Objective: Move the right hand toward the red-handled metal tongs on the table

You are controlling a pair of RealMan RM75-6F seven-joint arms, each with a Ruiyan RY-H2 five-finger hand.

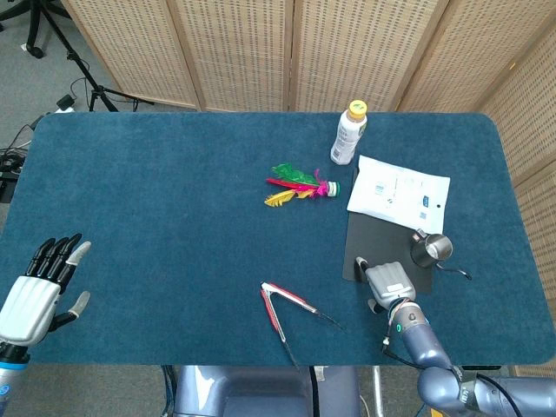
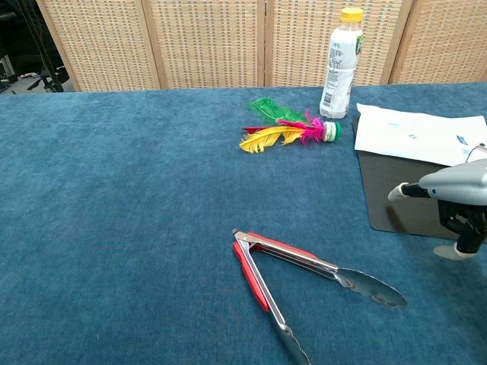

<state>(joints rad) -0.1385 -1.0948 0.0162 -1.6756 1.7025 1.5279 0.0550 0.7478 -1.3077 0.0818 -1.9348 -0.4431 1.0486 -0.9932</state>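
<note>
The red-handled metal tongs [image 1: 291, 314] lie near the table's front edge, their arms spread, the hinge end to the left and the scoop ends [image 2: 371, 287] to the right. My right hand [image 1: 387, 282] hovers to the right of them, over the front edge of a dark mat [image 1: 375, 243]. It holds nothing, and in the chest view the right hand [image 2: 455, 190] has one finger stretched left toward the tongs, a gap away from them. At the front left corner my left hand [image 1: 36, 294] holds nothing, with its fingers apart.
A white bottle with a yellow cap [image 1: 349, 132] stands at the back. A feathered shuttlecock [image 1: 300, 184] lies in front of it. A white paper sheet [image 1: 398, 193] overlaps the mat, and a small metal cup [image 1: 431, 249] stands on the mat's right edge.
</note>
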